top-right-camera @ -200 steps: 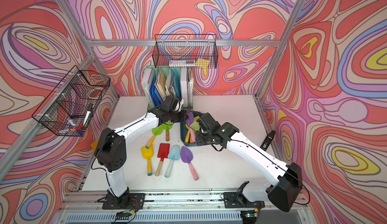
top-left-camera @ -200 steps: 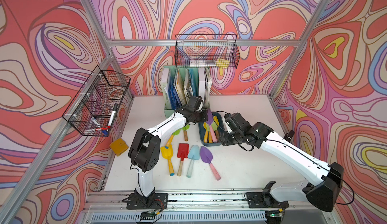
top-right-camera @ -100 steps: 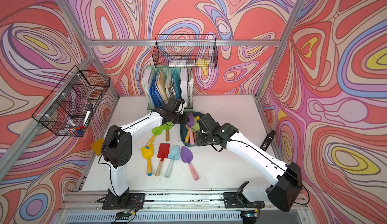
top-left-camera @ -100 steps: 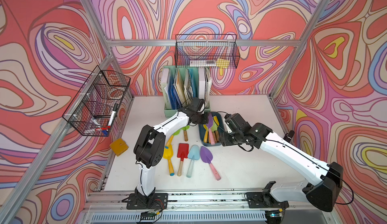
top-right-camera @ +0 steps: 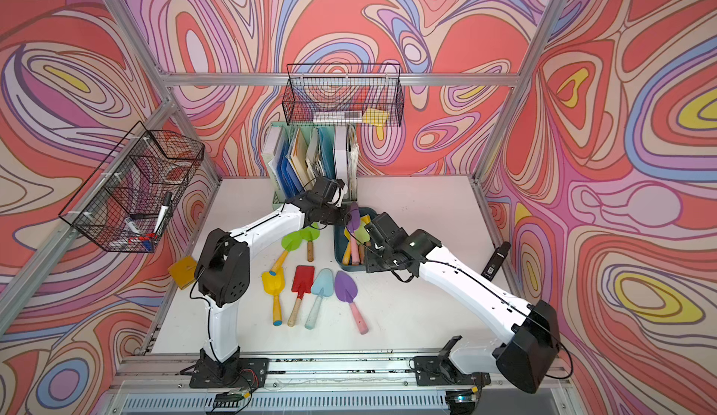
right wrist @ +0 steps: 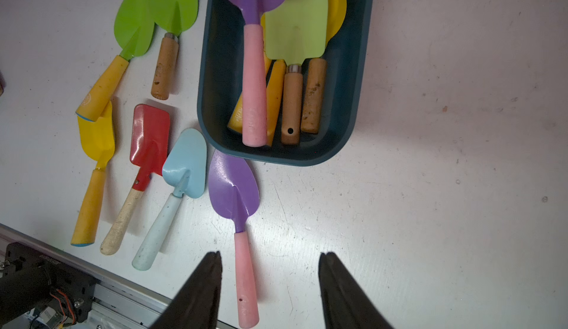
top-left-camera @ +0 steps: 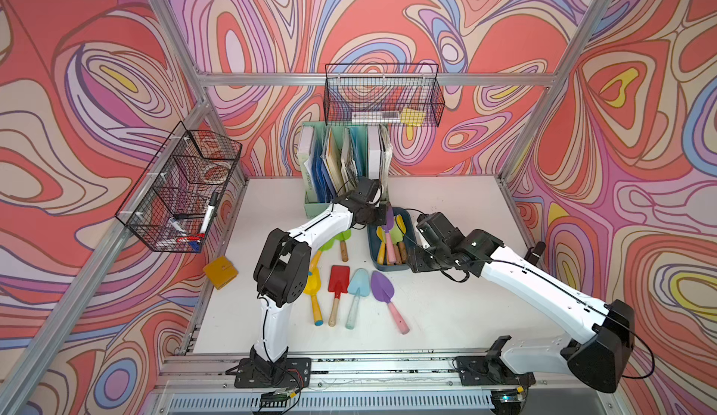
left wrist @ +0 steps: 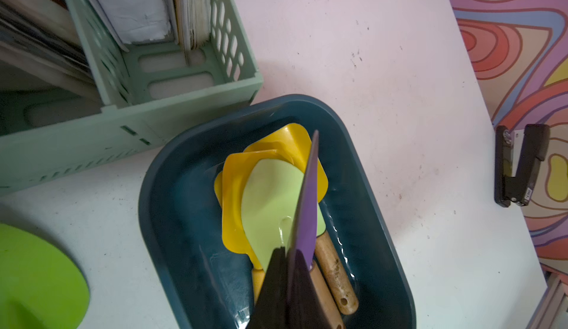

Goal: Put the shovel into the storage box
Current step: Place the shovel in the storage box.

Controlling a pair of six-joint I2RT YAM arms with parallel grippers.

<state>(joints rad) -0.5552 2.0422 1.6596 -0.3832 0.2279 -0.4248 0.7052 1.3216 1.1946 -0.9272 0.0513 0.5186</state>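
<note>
The left fingers [left wrist: 276,290] were pressed together on the purple shovel [left wrist: 304,207], pinching it by the side edge of the blade. The blade stood on edge and pointed away from them, over the far end of the storage box [left wrist: 181,220].

In the right wrist view the shovel's pink handle [right wrist: 253,81] ran along the box's length, and its end lay inside the near wall [right wrist: 344,103]. The long axis therefore already matched the box, with the blade toward the mint-green file holder [left wrist: 184,75]. The shovel sat over the yellow and pale green shovels stacked inside. What remained looked like a short drop and a release, and that fell to the left arm.

The right fingers [right wrist: 199,290] were spread and held nothing. They hung over the counter [right wrist: 430,189] just past the box's near end, beside the handle of a second purple shovel [right wrist: 235,195] lying outside the box. More shovels lay loose to one side of it.

I could not tell whether the held handle touched the box floor or rested on the handles beneath it. The left wrist view hid the handle behind the fingers. In both top views the wrist covered the grip, but the blade [top-left-camera: 389,217] and the handle showed.
</note>
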